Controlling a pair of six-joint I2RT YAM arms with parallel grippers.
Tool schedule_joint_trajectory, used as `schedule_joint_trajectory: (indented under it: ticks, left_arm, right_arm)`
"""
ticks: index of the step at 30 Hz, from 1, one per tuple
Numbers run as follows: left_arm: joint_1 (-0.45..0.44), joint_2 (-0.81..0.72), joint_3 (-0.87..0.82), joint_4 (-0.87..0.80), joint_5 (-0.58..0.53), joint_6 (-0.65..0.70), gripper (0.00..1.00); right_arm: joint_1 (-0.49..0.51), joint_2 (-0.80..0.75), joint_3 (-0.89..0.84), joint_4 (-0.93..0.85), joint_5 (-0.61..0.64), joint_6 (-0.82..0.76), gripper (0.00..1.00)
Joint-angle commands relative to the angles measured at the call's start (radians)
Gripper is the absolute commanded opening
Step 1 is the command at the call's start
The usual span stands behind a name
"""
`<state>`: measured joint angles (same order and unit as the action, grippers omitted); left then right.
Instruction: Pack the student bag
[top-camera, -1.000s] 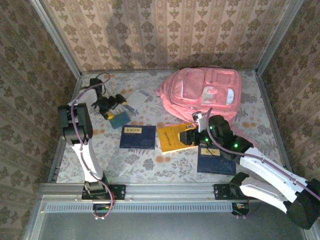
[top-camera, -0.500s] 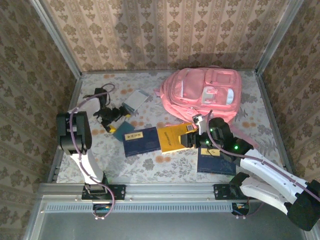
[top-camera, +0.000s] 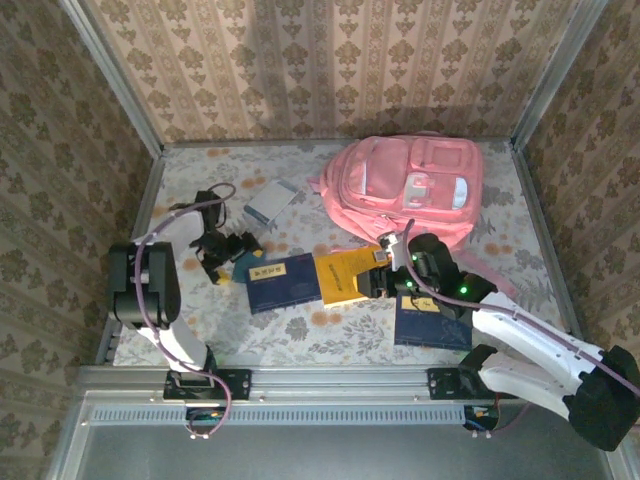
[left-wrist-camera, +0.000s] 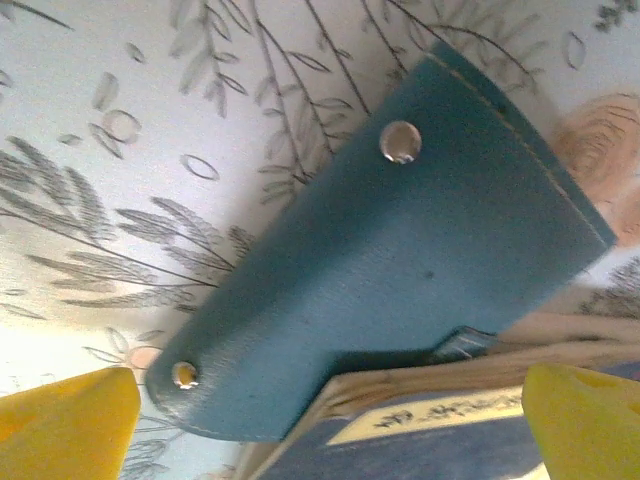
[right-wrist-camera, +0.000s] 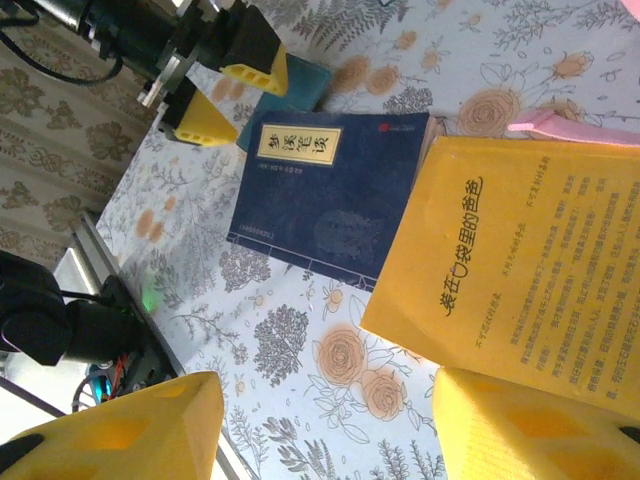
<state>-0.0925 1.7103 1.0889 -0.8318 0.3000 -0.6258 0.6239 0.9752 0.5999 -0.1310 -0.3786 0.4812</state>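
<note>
The student bag (top-camera: 400, 185) is laid flat, front pockets up, just beyond the yellow book (top-camera: 343, 277), with 1 pink strap reaching toward that book's far left corner. The right gripper (right-wrist-camera: 325, 390) is held at the yellow book's right edge, its 2 jaws spread apart and nothing pinched. A navy book (top-camera: 283, 283) is touched by the yellow book's left edge. Further left of the yellow book, a teal pouch (left-wrist-camera: 400, 280) is faced by the left gripper (left-wrist-camera: 325, 420), whose jaws are spread wide. A 2nd navy book (top-camera: 430, 325) is seen at the yellow book's near right.
</note>
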Motion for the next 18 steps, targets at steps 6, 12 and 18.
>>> schedule_joint_trajectory:
  ticks: [6,12,18]
  left_arm:
    - [-0.060,0.126,0.158,-0.156,-0.234,0.039,0.97]
    - [-0.047,0.197,0.169,-0.140,-0.216,0.044,0.89]
    - [0.007,0.170,0.130,-0.130,-0.264,0.027,0.83]
  right_arm:
    - [0.011,0.005,-0.001,0.048,-0.021,0.031,0.59]
    - [0.013,-0.012,-0.006,0.029,-0.014,0.027,0.59]
    - [0.013,-0.026,-0.011,0.013,0.004,0.006,0.59]
